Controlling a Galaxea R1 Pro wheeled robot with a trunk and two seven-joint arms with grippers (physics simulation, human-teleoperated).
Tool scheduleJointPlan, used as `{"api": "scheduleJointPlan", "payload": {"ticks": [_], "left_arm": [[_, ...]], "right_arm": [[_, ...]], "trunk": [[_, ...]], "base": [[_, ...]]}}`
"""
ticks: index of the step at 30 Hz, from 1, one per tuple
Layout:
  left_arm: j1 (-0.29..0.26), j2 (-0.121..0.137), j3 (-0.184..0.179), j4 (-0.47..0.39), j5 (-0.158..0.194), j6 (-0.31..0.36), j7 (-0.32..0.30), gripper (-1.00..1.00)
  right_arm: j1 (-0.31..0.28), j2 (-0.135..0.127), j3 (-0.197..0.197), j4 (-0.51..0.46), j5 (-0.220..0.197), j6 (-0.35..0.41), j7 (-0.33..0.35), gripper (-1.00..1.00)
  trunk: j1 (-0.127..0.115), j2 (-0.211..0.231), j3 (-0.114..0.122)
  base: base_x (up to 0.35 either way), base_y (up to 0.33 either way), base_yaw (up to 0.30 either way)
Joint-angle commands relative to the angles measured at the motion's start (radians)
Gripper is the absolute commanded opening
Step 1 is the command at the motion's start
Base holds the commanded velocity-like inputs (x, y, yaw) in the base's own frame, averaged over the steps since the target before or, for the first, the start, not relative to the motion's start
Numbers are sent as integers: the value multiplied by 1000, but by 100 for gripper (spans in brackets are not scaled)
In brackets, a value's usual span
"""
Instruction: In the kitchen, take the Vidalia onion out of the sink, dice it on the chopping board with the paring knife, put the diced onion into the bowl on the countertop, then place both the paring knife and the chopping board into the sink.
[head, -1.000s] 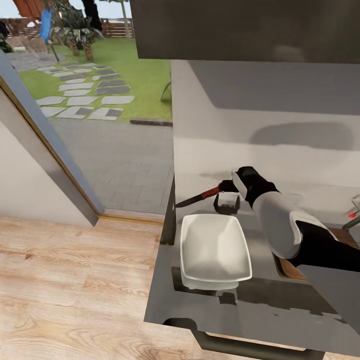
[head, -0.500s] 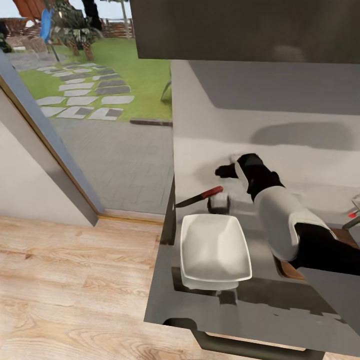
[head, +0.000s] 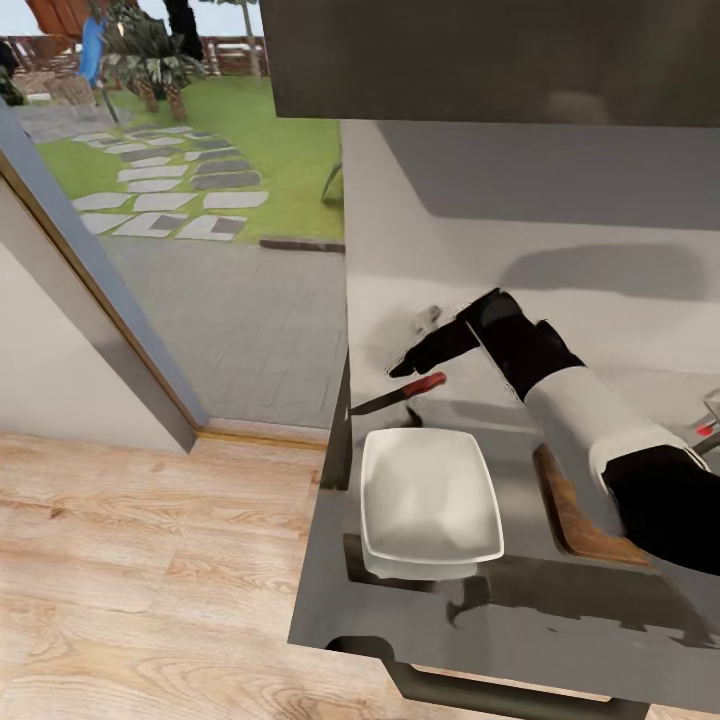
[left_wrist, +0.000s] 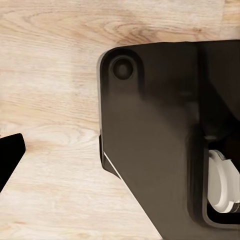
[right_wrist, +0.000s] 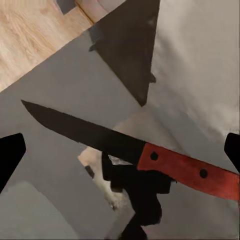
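Right gripper (head: 412, 345) fingers (head: 425, 356) spread apart, holding nothing, hovering just above the paring knife (head: 398, 393). In the right wrist view both dark fingertips sit at the frame edges with the knife (right_wrist: 130, 145) lying between them, untouched.

Left gripper: one dark fingertip (left_wrist: 9, 157) visible in the left wrist view over the wood floor (left_wrist: 50, 75); can't tell whether its fingers are apart or together.

Knife lies flat on the counter (head: 400, 590), near the counter's left end and back wall, red handle toward the arm, dark narrow blade pointing toward the left edge. Two dark rivets on the handle.

Bowl (head: 428, 495), white, squarish, sits just in front of the knife, close to it. Chopping board (head: 580, 515) is to the right of the bowl, partly covered by the right arm.

Counter is glossy grey, reflective. White wall behind, dark cabinet overhead. Left of the counter: light wood floor (head: 150, 570), open doorway onto paving and lawn.
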Motion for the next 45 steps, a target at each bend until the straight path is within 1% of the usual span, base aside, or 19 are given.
{"api": "scheduleJointPlan", "payload": {"ticks": [1,2,5,7,8,9,10,12,14,17,21,23,30,32,34,35,37,40,45], "left_arm": [[1,1,-9,-2,9,-1,4,100],[1,3,-9,-2,9,-1,4,100],[1,4,-9,-2,9,-1,4,100],[1,5,-9,-2,9,-1,4,100],[1,6,-9,-2,9,-1,4,100],[1,7,-9,-2,9,-1,4,100],[1,8,-9,-2,9,-1,4,100],[1,12,-9,-2,9,-1,4,100],[1,14,-9,-2,9,-1,5,100],[1,15,-9,-3,9,-1,6,100],[1,16,-9,-2,9,-1,5,100],[1,15,-9,-2,9,-1,5,100],[1,15,-9,-2,9,-1,4,100],[1,15,-9,-2,9,-1,4,100],[1,16,-10,-2,9,-1,4,100],[1,16,-10,-2,9,-1,4,100],[1,16,-9,-2,9,-1,4,100],[1,16,-9,-2,9,-2,5,100],[1,24,-9,-2,11,-2,6,100]], "right_arm": [[-1,-9,10,-8,13,-7,25,100],[-1,-31,24,-26,20,-33,62,100],[-1,-54,34,-39,43,-74,108,100],[-1,-65,37,-44,76,-111,149,100],[-1,-69,38,-46,108,-138,179,100],[-1,-71,38,-47,149,-167,209,100],[-1,-72,38,-47,172,-181,224,100],[-5,-71,37,-48,263,-220,271,100],[-12,-70,36,-47,306,-232,290,100],[-37,-70,35,-43,336,-242,303,100],[-56,-65,34,-36,347,-246,307,100],[-61,-57,34,-25,351,-248,305,100],[-65,-47,35,-11,354,-256,305,100],[-65,-45,38,-9,354,-277,312,100],[-65,-44,43,-8,354,-316,326,100],[-65,-43,53,-7,354,-350,347,100],[-65,-43,67,-6,354,-369,366,100],[-65,-46,81,-6,354,-384,382,100],[-65,-53,88,-6,355,-394,388,100]], "trunk": [[1,-2,-1],[1,-2,-1],[1,-2,-1],[1,-2,-1],[1,-2,-1],[1,-2,-1],[1,-2,-1],[1,-2,-1],[1,-2,-1],[1,-2,-1],[1,-2,-1],[1,-2,-1],[1,-2,-1],[1,-2,-1],[1,-2,-1],[1,-2,-1],[1,-2,-1],[1,-2,-1],[1,-2,-1]], "base": [[0,0,0],[0,0,0],[0,0,0],[0,0,0],[0,0,0],[0,0,0],[0,0,0],[0,0,0],[0,0,0],[0,0,0],[0,0,0],[0,0,0],[0,0,0],[0,0,0],[0,0,0],[0,0,0],[0,0,0],[0,0,0],[0,0,0]]}}
